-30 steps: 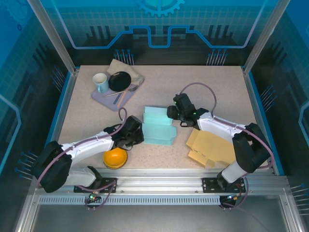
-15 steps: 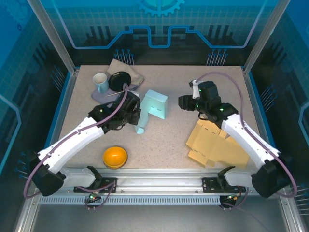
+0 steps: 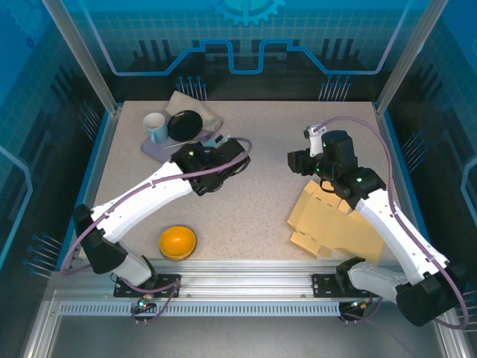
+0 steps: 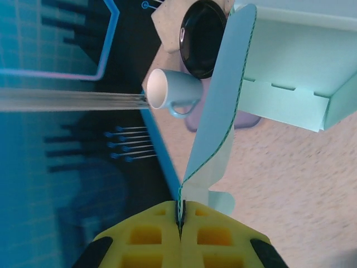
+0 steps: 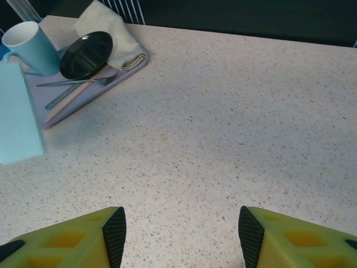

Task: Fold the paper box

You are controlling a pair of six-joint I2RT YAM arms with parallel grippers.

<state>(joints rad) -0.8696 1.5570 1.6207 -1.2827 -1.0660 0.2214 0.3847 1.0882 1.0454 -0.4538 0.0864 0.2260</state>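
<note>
Since the light, floppy teal paper box [image 4: 290,72] hangs over the desk [image 4: 290,184] by one thin flap [image 4: 223,111] pinched in the left pincer [image 4: 179,218], the open, empty right pincer [image 5: 179,223] should probably grip a creased edge.

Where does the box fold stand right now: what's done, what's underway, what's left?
Done: the teal box already has raised walls, as the left wrist view shows. In hand: the left gripper is shut on its long flap, while the right gripper is open and empty. Left: that flap is not tucked in, and the tan blank lies flat, unfolded.
</note>
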